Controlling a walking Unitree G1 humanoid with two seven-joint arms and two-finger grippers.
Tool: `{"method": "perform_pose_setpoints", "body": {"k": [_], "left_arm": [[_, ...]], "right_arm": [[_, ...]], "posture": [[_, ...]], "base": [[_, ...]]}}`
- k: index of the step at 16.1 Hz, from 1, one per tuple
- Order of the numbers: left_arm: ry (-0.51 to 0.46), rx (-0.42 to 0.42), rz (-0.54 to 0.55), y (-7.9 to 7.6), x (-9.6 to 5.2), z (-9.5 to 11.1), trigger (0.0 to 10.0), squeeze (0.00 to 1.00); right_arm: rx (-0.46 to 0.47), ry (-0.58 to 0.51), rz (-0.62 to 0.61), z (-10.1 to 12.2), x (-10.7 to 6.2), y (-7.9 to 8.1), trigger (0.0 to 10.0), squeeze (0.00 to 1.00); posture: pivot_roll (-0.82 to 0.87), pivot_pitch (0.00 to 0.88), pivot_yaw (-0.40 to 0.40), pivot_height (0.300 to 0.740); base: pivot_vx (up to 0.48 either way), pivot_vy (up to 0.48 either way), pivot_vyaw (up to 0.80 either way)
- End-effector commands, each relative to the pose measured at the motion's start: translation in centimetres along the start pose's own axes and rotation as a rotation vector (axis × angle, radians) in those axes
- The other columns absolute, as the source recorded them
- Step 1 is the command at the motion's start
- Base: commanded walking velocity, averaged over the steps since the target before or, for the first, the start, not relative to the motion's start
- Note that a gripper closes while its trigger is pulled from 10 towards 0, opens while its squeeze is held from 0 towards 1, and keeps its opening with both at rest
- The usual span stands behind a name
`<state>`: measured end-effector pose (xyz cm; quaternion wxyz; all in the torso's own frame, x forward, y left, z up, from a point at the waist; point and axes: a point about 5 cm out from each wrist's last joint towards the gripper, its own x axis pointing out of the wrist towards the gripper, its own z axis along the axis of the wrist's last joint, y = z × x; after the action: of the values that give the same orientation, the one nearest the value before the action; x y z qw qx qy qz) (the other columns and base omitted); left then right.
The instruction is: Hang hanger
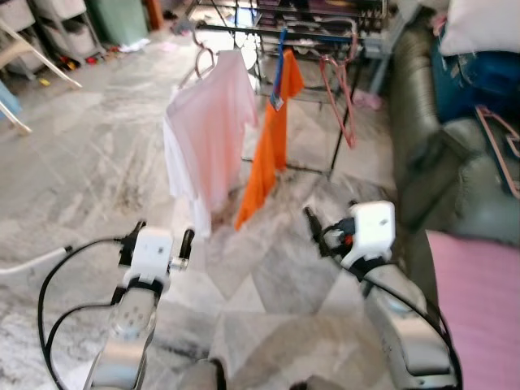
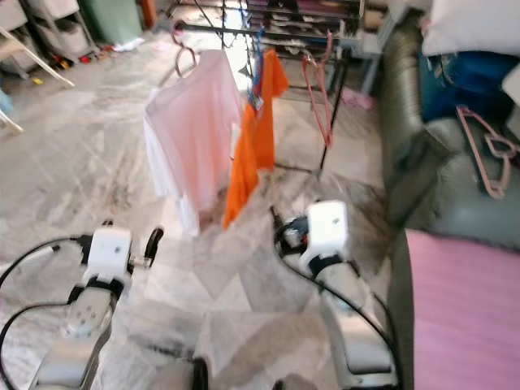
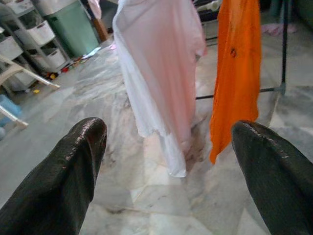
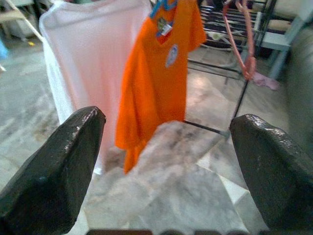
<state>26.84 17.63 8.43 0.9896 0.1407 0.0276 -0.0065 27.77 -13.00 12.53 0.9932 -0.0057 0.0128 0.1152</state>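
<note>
Grippers, left (image 1: 160, 236) & right (image 1: 325, 227), both spread wide, empty. Pink hanger (image 2: 487, 154) lies on grey sofa (image 2: 463, 207) at right; prob light, stiff — grab lower bar, hook free for rack (image 1: 276, 34).

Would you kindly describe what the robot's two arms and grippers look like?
Both arms are silver metal, each ending in a white boxy wrist housing with looping black cables. The left gripper and right gripper each have two long, glossy black fingers with rounded tips. The right housing shows a small red mark.
</note>
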Motion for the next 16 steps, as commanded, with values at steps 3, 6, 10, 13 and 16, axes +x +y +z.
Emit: {"method": "perform_pose_setpoints", "body": {"k": [3,6,10,13,16], "left_arm": [[0.02,-0.015,0.022,0.1,0.5,-0.2,10.0,0.0],[0.029,-0.028,0.029,0.0,0.6,-0.3,10.0,0.0],[0.04,-0.028,0.044,0.0,0.8,-0.4,10.0,0.0],[0.039,-0.027,0.045,-0.1,0.9,-0.4,10.0,0.0],[0.044,-0.029,0.043,-0.3,0.9,-0.7,10.0,0.0]], "right_arm": [[0.009,-0.031,0.047,0.7,0.2,0.9,10.0,0.0],[0.006,-0.03,0.063,0.7,0.1,1.1,10.0,0.0],[0.012,-0.033,0.102,0.7,0.1,1.8,10.0,0.0],[0.012,-0.032,0.119,0.7,0.1,2.0,10.0,0.0],[0.006,-0.031,0.142,0.7,0.0,2.2,10.0,0.0]], "posture": [[-0.03,0.189,-0.01,0.74],[-0.04,0.193,-0.012,0.74],[-0.03,0.197,-0.009,0.74],[-0.03,0.2,-0.014,0.74],[-0.04,0.202,-0.018,0.74]], "base": [[0.0,0.0,0.8],[0.0,0.0,0.8],[0.0,0.0,0.8],[0.0,0.0,0.8],[0.0,0.0,0.8]]}}
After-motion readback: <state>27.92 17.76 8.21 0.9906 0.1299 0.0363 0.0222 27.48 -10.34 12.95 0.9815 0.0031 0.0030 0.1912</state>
